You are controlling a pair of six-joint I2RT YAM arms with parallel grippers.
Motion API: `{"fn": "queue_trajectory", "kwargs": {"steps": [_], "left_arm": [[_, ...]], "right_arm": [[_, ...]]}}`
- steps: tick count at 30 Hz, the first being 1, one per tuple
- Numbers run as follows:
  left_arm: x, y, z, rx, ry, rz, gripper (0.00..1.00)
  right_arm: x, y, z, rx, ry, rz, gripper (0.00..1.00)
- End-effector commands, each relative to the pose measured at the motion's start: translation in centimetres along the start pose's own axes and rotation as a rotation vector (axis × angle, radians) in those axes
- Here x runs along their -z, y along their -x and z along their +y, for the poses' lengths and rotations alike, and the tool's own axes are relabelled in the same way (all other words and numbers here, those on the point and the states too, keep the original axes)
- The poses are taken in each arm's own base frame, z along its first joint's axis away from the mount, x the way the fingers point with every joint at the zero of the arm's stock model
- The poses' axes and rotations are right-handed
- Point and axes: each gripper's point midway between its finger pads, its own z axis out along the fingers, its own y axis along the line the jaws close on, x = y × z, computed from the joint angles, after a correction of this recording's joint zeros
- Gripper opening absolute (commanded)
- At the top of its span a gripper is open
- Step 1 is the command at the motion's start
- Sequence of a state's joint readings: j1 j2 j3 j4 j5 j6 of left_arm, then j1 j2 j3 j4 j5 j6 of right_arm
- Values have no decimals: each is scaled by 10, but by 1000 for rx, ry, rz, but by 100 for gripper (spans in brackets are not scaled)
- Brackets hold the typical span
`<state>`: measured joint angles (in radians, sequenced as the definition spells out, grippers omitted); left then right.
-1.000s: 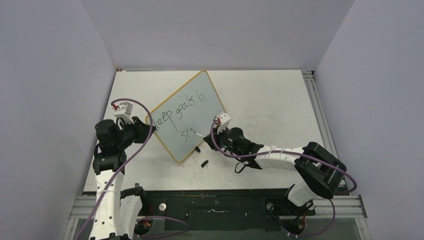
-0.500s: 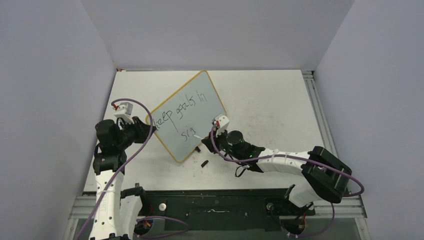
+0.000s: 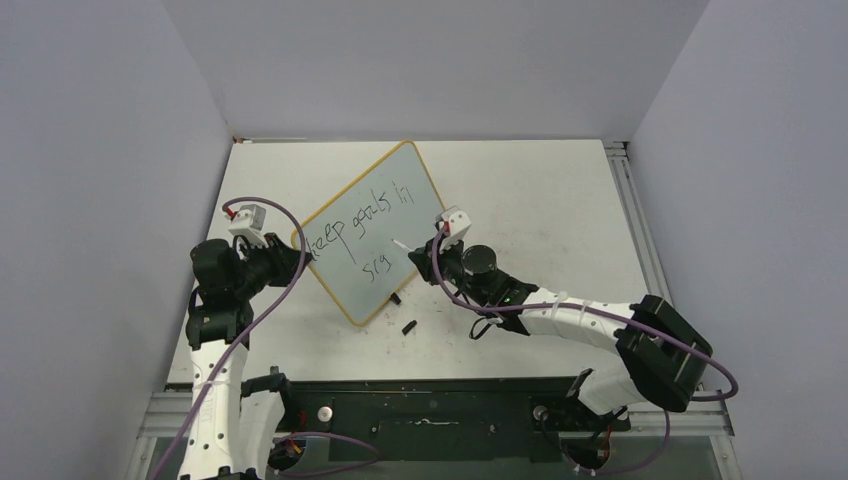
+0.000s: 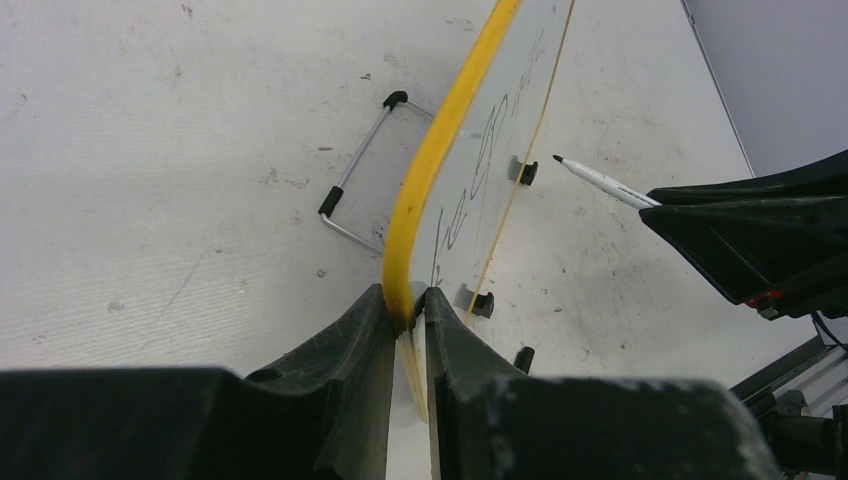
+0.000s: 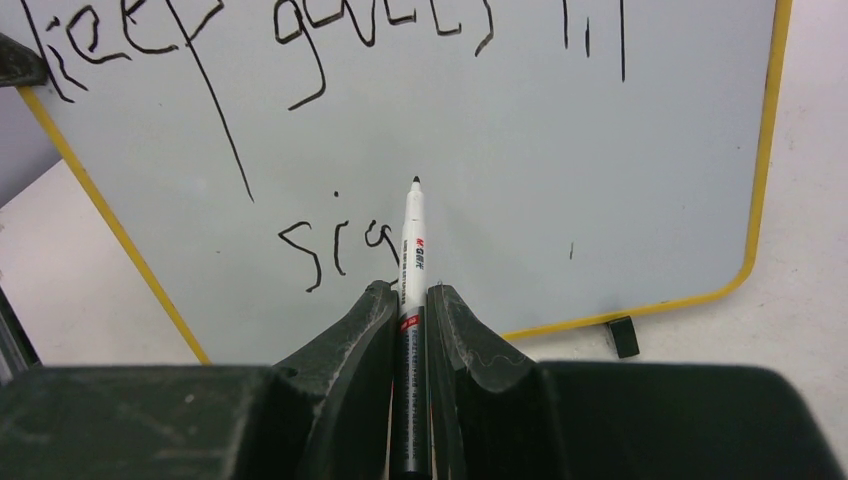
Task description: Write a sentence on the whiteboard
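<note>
The whiteboard (image 3: 372, 200) with its yellow rim stands tilted at the table's left middle. My left gripper (image 3: 296, 252) is shut on its rim at the near-left corner, which the left wrist view shows between the jaws (image 4: 408, 300). The sentence (image 3: 358, 224) reads "keep goals in", with "sig" (image 5: 338, 252) below it. My right gripper (image 3: 432, 250) is shut on a white and black marker (image 5: 413, 250). The marker tip points at the board, above and right of "sig". I cannot tell if it touches.
A small black cap (image 3: 408, 326) lies on the tabletop near the board's front corner. A black foot (image 5: 622, 336) sits under the board's rim. A wire stand (image 4: 355, 180) sticks out behind the board. Grey walls close in on three sides.
My right gripper has lifted the marker away from the end of "sig" and moved it slightly toward the far side. The board and left gripper have not moved.
</note>
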<state>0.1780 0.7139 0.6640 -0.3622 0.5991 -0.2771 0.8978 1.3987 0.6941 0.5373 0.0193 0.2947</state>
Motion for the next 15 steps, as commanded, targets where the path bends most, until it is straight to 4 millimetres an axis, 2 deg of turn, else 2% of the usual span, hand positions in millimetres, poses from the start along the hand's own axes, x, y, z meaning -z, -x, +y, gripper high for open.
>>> {"fn": "queue_trajectory", "kwargs": {"steps": [1,15], "left_arm": [[1,12,-5,-39,-10,-37,14],[1,11,-4,-39,-9,-36,14]], "right_arm": [[-11,26,5,8,23,-81,5],[-22,22,16,11,85,-74,5]]}}
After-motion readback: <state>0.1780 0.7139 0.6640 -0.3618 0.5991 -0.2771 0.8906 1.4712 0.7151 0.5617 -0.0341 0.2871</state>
